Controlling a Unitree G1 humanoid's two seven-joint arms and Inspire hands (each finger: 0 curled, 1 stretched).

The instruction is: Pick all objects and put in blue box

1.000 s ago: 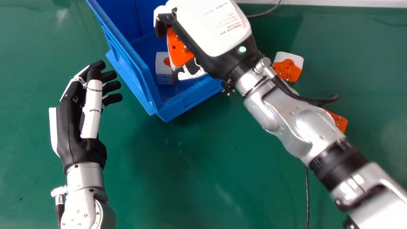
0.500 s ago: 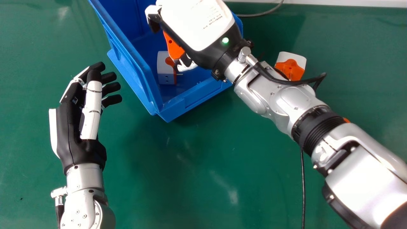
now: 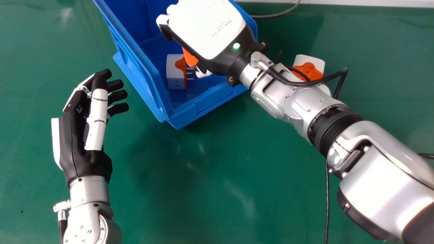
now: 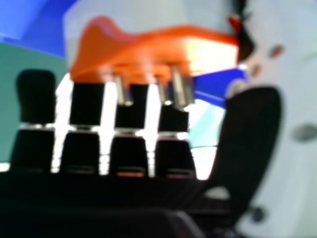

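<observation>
Right robot hand (image 3: pixel 212 32) half curled; holding orange-and-white plug (image 4: pixel 148 47).

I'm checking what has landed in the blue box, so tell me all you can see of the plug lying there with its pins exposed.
The plug has a white, plastic-looking body, two small dark holes in it, and an orange face with metal pins. It lies on its side on the floor of the blue box, pins toward the view's right. Beside it, below the right hand, is another orange piece; whether they touch is unclear.
</observation>
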